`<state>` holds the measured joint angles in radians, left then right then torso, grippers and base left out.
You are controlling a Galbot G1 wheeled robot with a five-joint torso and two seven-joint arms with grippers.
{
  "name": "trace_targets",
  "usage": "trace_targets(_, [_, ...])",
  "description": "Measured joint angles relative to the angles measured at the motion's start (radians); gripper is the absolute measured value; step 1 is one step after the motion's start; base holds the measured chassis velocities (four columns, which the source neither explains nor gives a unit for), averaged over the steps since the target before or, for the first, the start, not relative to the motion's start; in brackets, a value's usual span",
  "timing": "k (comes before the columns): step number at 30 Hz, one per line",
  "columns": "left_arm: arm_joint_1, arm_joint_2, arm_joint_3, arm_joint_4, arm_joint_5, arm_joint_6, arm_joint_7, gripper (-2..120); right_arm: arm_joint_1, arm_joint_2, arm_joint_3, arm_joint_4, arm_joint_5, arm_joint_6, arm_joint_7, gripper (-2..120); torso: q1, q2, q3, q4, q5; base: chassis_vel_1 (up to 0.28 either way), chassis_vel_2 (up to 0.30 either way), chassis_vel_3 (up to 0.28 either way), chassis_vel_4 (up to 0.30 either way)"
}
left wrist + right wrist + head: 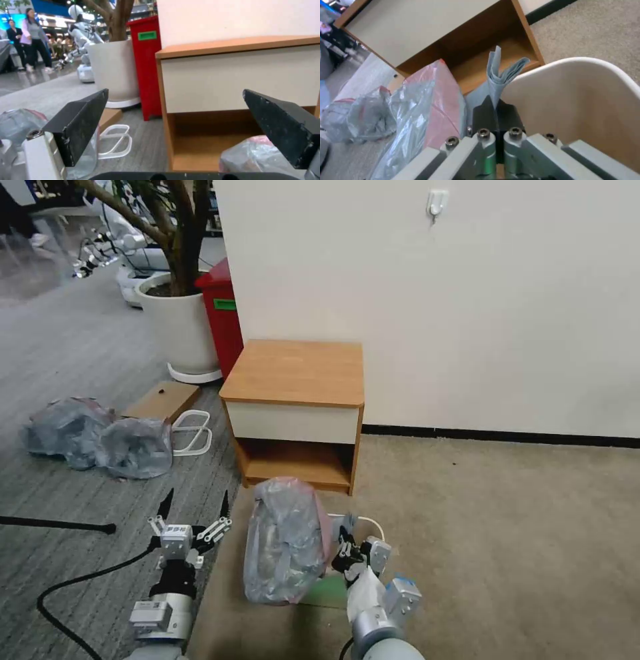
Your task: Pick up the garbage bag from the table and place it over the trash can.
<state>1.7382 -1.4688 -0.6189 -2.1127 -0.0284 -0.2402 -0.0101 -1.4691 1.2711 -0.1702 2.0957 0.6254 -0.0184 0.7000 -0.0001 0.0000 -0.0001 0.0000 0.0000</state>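
The garbage bag (287, 540), grey and translucent with a reddish-pink rim band, billows upright on the floor just in front of the table (297, 373). It hides most of the cream trash can (372, 525), whose rolled rim peeks out behind it. My right gripper (343, 545) is shut on a bunched fold of the bag's edge at the can's rim. The right wrist view shows that pinch (495, 105), the garbage bag (430, 100) and the can's inner wall (586, 105). My left gripper (193, 513) hovers open beside the bag, its fingertips (80, 120) spread wide with nothing between them.
Two bulging grey bags (100, 440) lie on the floor at the left, with a cardboard piece (163, 400) and a white wire frame (193, 432) nearby. A red bin (223, 313) and a white planter (180, 327) stand behind the table. A black cable (67, 587) crosses the floor.
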Motion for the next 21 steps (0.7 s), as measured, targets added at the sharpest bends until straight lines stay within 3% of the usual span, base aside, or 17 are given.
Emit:
trace_targets(3, [-0.002, 0.0, 0.003, 0.0, 0.0, 0.001, 0.0, 100, 0.0, -0.002, 0.0, 0.0, 0.001, -0.013, -0.002, 0, 0.0, 0.0, 0.0, 0.0, 0.0, 0.0, 0.0, 0.0, 0.0])
trace_targets(6, [-0.005, 0.007, 0.004, -0.002, 0.0, 0.004, 0.0, 100, 0.005, -0.011, -0.005, -0.009, 0.0, -0.025, -0.012, 15, 0.0, 0.0, 0.0, 0.0001, 0.0001, 0.0, 0.0, 0.0, 0.0])
trace_targets(11, [-0.006, 0.014, 0.003, -0.002, -0.001, 0.005, 0.0, 100, 0.015, -0.016, -0.001, -0.015, -0.002, -0.036, -0.008, 28, 0.0, 0.0, 0.0, 0.0, 0.0001, 0.0, 0.0, 0.0, 0.0])
trace_targets(15, [-0.006, 0.015, 0.01, -0.002, -0.001, 0.005, 0.0, 100, 0.012, -0.031, 0.007, -0.012, -0.023, -0.045, 0.006, 48, 0.0, 0.0, 0.0, 0.0, 0.0001, 0.0, 0.0, 0.0, 0.0])
trace_targets(21, [-0.008, 0.018, 0.021, 0.001, 0.001, 0.006, 0.0, 100, 0.0, -0.056, 0.025, 0.007, -0.043, -0.046, 0.015, 65, 0.0, 0.0, 0.0, 0.0, 0.0, 0.0, 0.0, 0.0, 0.0])
